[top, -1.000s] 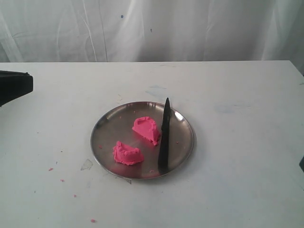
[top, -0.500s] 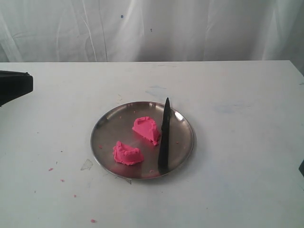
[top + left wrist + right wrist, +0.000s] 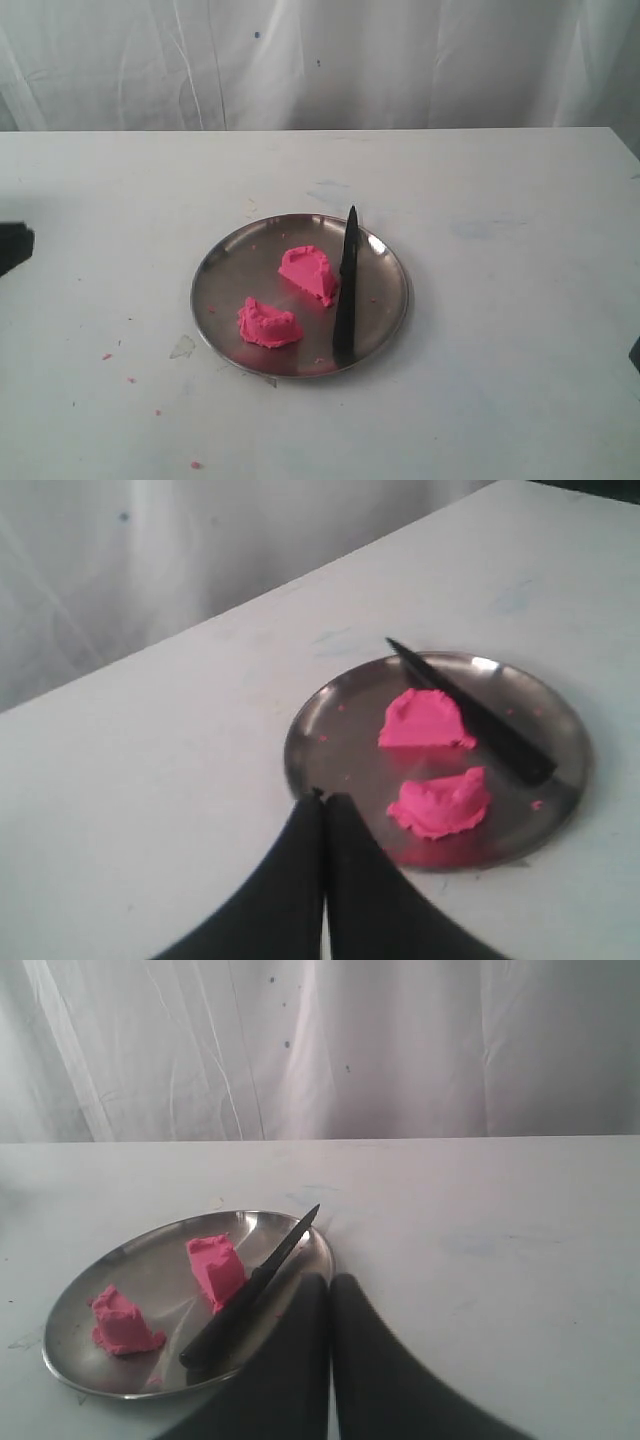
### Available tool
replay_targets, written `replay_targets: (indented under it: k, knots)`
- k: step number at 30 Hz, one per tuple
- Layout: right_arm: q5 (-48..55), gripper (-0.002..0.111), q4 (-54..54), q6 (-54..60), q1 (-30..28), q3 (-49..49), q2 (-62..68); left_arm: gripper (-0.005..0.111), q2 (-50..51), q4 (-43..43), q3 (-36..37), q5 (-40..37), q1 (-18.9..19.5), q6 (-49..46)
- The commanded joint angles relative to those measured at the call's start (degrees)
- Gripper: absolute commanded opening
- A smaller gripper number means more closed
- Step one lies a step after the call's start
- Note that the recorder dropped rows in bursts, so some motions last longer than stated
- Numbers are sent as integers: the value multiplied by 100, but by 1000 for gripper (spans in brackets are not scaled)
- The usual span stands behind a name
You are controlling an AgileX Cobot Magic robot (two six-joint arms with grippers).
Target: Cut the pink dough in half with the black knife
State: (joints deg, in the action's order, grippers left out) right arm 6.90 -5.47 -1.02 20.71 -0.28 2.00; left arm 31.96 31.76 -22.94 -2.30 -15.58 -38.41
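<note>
The pink dough lies as two lumps on a round steel plate (image 3: 225, 275): one lump (image 3: 309, 273) near the middle, the other (image 3: 268, 324) toward the front left. The black knife (image 3: 346, 285) rests flat on the plate just right of the middle lump, tip pointing to the far rim. In the left wrist view both lumps (image 3: 424, 719) (image 3: 441, 801) and the knife (image 3: 470, 713) show beyond my left gripper (image 3: 324, 798), which is shut and empty. My right gripper (image 3: 331, 1280) is shut and empty too, beside the plate (image 3: 75, 1300) and the knife (image 3: 250, 1291).
Tiny pink crumbs (image 3: 106, 356) dot the white table (image 3: 500, 200) at the front left. A white curtain (image 3: 400, 60) hangs behind the table. A dark piece of the left arm (image 3: 12, 245) shows at the left edge, a sliver of the right arm (image 3: 636, 352) at the right edge.
The dark left arm at the left edge has dropped lower and drawn back, so less of it shows. Plate, dough and knife have not moved.
</note>
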Motion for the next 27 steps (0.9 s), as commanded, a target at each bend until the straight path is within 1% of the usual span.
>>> replay_targets:
  k: [1,3,4,6,8,12,17,23,27]
  knots:
    - [-10,0,39,-17,-23,28,-38,0,-1050,-2120,1717,1306,-116,2856]
    - [-10,0,39,-17,-23,28,-38,0,-1352,-2134,2200,1317,-116,3108]
    - [-10,0,39,-17,-23,28,-38,0,-1561,-2150,2294,1220,-116,3108]
    - [-10,0,39,-17,-23,28,-38,0,-1792,-2162,2294,655,-116,3096]
    - [-10,0,39,-17,-23,28,-38,0,-1891,-2197,2294,284,-116,3096]
    - [-10,0,39,-17,-23,28,-38,0,-2065,-2209,2294,-209,-116,3096]
    - [-10,0,39,-17,-23,28,-38,0,-2478,-2221,2294,-228,-106,3085]
    - [-10,0,39,-17,-23,28,-38,0,-3150,-3102,2294,-228,-106,3085]
    - [-10,0,39,-17,-23,28,-38,0,-3196,-3116,2294,-228,-106,3085]
